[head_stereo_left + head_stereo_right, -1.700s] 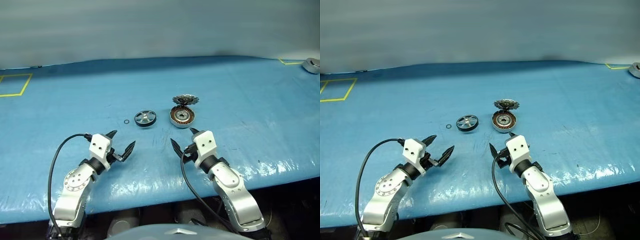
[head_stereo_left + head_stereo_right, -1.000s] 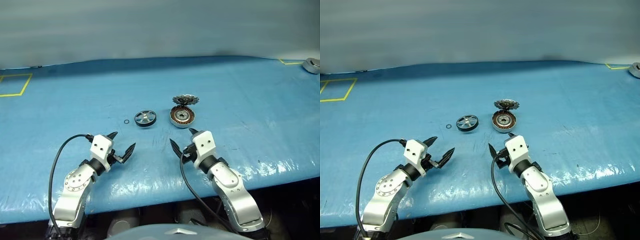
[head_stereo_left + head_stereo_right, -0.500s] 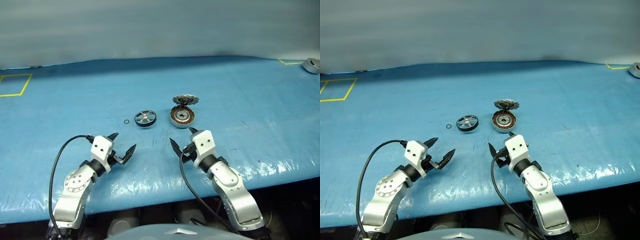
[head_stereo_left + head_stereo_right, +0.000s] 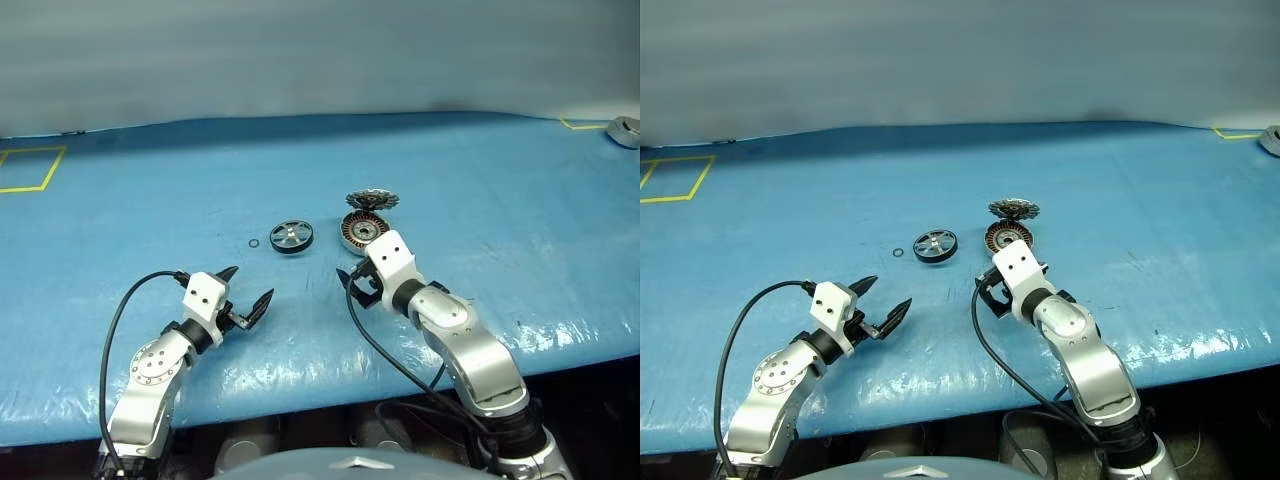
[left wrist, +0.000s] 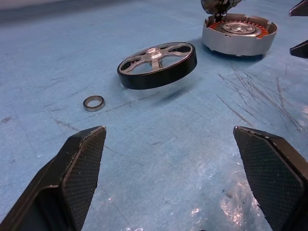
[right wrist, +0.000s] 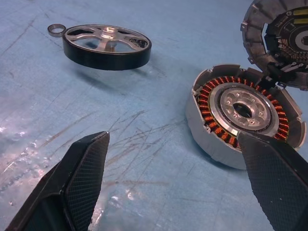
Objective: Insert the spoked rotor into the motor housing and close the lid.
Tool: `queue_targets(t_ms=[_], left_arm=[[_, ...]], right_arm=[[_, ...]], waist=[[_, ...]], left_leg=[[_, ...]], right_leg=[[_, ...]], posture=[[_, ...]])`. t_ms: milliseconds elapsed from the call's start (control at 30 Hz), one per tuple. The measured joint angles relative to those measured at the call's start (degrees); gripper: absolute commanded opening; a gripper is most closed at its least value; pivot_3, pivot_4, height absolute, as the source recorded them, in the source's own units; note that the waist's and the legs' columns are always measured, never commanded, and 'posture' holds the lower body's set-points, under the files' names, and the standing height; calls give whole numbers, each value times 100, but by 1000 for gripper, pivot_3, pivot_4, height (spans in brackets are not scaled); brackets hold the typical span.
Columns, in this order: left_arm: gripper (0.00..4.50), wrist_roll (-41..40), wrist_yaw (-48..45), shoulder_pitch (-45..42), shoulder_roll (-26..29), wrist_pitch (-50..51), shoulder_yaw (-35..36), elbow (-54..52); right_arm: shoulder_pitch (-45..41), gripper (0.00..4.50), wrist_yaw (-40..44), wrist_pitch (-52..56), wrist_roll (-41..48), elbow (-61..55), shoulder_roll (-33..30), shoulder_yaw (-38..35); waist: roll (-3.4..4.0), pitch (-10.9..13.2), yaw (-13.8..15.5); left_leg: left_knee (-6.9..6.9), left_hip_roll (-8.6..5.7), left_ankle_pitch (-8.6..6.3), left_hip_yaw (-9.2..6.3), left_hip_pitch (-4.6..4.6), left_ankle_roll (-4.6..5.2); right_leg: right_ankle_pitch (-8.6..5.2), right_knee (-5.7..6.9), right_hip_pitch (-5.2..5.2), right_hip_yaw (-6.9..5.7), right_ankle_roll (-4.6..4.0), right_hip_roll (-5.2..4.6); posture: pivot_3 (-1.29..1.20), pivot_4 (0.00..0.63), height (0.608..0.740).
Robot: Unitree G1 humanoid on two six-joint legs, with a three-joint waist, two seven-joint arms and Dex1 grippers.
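Nearest us, left gripper [image 4: 245,290] hovers low over the blue tabletop [image 4: 480,180], fingers [image 5: 79,168] spread wide apart, nothing between them. Right gripper [image 4: 352,285] sits a bit further in, just in front of the motor housing [image 4: 362,232], pointing forward and down; its fingers [image 6: 82,168] are also wide apart and empty. In the right wrist view we see the housing close ahead, partly behind the right finger: silver ring, copper windings, dark centre, resting flat on the tabletop. Spoked rotor [image 4: 290,236], black rim with silver spokes, lies tilted, one side raised, to the left of the housing, apart from it. A tiny ring [image 4: 253,243] lies just left of the rotor, not touching it. Behind the housing the lid [image 4: 371,199] stands tilted up, at the housing's far edge. Far back left, yellow tape [image 4: 30,170] marks a square on the tabletop.
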Motion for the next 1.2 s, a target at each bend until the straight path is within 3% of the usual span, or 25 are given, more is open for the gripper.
queue_targets(t_ms=[167,667,767,967,1200], left_arm=[[4500,-3,-47,20,-47,-191,-57,4],[4500,-2,-126,134,-92,-271,-157,4],[4500,-1,-114,145,-100,-271,-160,3],[4500,1,-51,191,-105,-269,-167,-4],[4500,1,14,238,-103,-265,-181,-26]], right_arm=[[-1140,4473,45,551,29,812,23,-35],[-2098,4473,495,164,-72,2713,-89,412],[-2279,3886,629,302,-69,2883,-90,486],[-2509,2020,876,776,-20,2883,-124,515],[-2272,1850,920,1540,152,2201,173,392]], waist=[[1,0,-23],[3,1,-61],[3,0,-65],[-3,-10,-65],[-11,-26,-96]], left_leg=[[0,-1,1,2,0,1],[-2,-4,-2,4,-2,6],[-2,-4,-2,3,-1,6],[-3,-3,-3,0,1,6],[-7,2,-4,-2,5,5]], right_leg=[[2,0,-1,0,-1,0],[2,0,-2,1,-4,-3],[3,0,-1,1,-5,-4],[2,-2,0,0,-5,-3],[0,0,1,0,-9,0]], posture=[[0,150,740],[0,150,740],[0,150,740],[0,150,740],[0,150,740]])
